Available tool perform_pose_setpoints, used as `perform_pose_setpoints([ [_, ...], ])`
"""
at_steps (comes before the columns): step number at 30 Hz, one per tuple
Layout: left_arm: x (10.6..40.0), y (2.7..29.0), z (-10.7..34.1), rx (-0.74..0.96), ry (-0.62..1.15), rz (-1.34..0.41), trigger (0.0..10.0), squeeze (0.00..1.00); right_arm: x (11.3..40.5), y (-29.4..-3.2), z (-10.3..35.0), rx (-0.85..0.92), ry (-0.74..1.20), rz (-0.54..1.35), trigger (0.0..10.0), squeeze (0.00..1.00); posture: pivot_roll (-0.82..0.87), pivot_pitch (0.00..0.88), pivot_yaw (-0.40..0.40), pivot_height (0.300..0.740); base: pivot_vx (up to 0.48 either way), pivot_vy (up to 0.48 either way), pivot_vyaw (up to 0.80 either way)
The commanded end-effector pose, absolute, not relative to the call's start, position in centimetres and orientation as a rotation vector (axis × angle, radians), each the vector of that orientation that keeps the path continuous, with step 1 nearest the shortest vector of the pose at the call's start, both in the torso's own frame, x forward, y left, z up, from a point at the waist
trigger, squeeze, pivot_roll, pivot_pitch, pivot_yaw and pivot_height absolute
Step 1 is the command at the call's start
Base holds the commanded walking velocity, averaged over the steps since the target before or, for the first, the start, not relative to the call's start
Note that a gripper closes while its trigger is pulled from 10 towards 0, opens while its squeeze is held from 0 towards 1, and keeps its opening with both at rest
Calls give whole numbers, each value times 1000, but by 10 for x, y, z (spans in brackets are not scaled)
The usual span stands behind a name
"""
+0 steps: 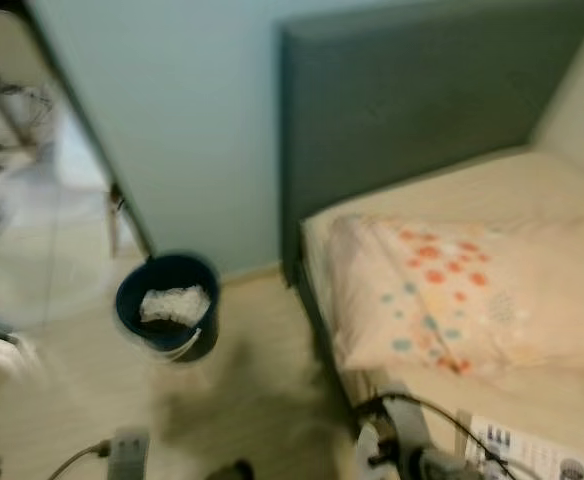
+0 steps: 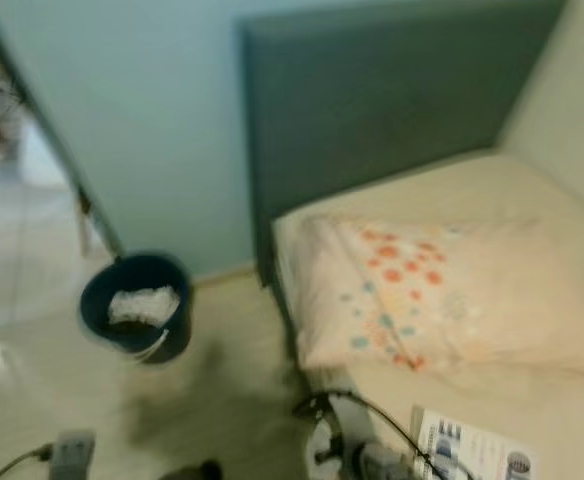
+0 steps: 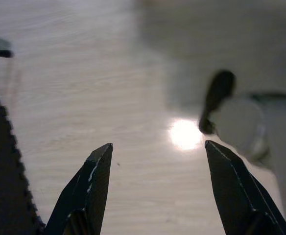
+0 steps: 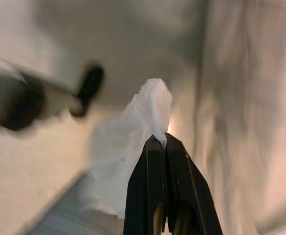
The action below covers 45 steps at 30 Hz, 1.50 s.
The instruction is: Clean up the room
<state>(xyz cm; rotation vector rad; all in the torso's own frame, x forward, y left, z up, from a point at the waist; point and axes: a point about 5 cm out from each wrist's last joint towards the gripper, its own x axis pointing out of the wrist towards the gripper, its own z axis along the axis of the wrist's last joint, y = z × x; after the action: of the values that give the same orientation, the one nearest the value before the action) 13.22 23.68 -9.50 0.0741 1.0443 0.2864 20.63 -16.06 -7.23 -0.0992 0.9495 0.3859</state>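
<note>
Tissue (image 4: pixel 145 115) is pinched in the right pincer (image 4: pixel 163 139); the left pincer (image 3: pixel 157 152) is spread and holds nothing. Carry the tissue over the bin (image 1: pixel 167 305) beside the bed (image 1: pixel 532 190), centre above its mouth, then release.

A piece of white tissue (image 4: pixel 143 122) is pinched between the closed tips of the right gripper (image 4: pixel 163 139). It is crumpled and thin, and it hangs out past the fingertips above the wooden floor. A dark blue bucket (image 1: pixel 168 305) stands upright on the floor, near the corner of the bed's headboard and close to the pale wall. Inside it lies more crumpled white paper (image 1: pixel 175 302), which covers much of the bottom. The views are blurred.
</note>
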Motion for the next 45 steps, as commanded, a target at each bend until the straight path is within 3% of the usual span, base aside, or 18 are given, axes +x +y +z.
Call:
perform_pose_setpoints([
  [1, 125, 233, -98, 53, 1063, 289, 10000, 0, 195, -164, -79, -100, 998, 385, 10000, 0, -26, 0, 24, 735, 0, 0, 788],
  [17, 142, 228, -93, -29, 996, 316, 10000, 0, 204, -158, -74, -124, 974, 421, 10000, 0, -23, 0, 12, 735, 0, 0, 788],
  [40, 137, 226, -95, -61, 1002, 305, 10000, 0, 206, -156, -73, -118, 970, 431, 10000, 0, -20, 0, 12, 735, 0, 0, 788],
  [45, 140, 226, -94, -67, 987, 288, 10000, 0, 208, -158, -72, -120, 964, 392, 10000, 0, -17, 0, 12, 735, 51, 0, 0],
])
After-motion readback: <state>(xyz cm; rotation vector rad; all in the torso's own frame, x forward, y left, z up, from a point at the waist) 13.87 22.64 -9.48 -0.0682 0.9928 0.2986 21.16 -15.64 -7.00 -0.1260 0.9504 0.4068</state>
